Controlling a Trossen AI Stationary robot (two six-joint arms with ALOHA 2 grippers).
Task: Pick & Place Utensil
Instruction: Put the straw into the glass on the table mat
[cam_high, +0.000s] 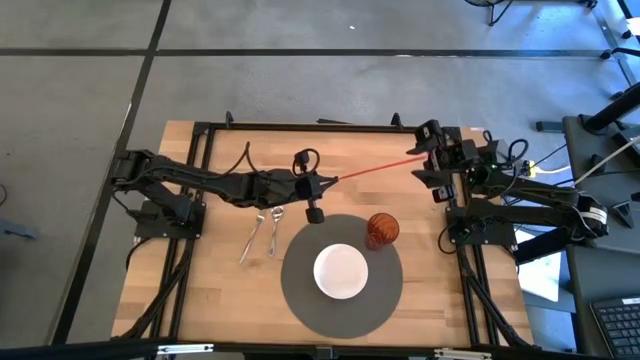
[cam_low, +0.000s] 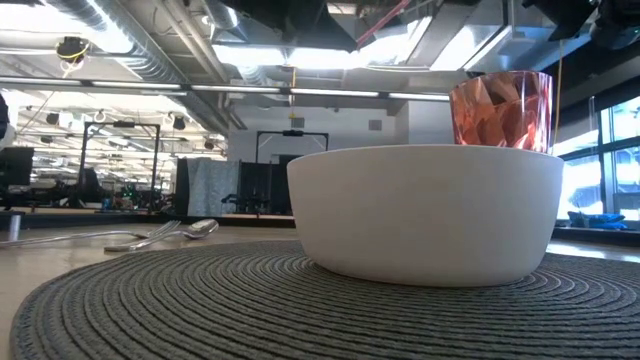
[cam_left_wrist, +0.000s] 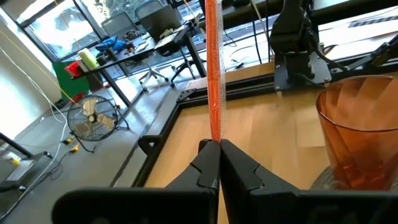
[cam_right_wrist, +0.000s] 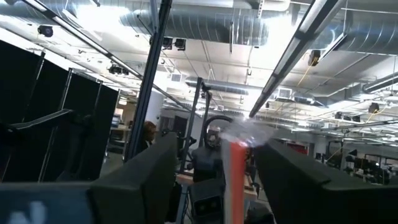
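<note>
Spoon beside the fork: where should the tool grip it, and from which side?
Grip the spoon mid-handle, coming from straight above and closing across it: it lies flat on the table, with the fork close alongside.

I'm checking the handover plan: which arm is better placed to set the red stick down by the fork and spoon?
Left, probably. The left gripper is shut on the red stick, closer to the fork and spoon; the right gripper is at the table's far edge.

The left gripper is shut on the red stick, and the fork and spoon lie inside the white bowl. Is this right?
Not quite. The left gripper is shut on the red stick, but the high view shows the fork and spoon lying on the bare table, beside the mat, not inside the white bowl.
</note>
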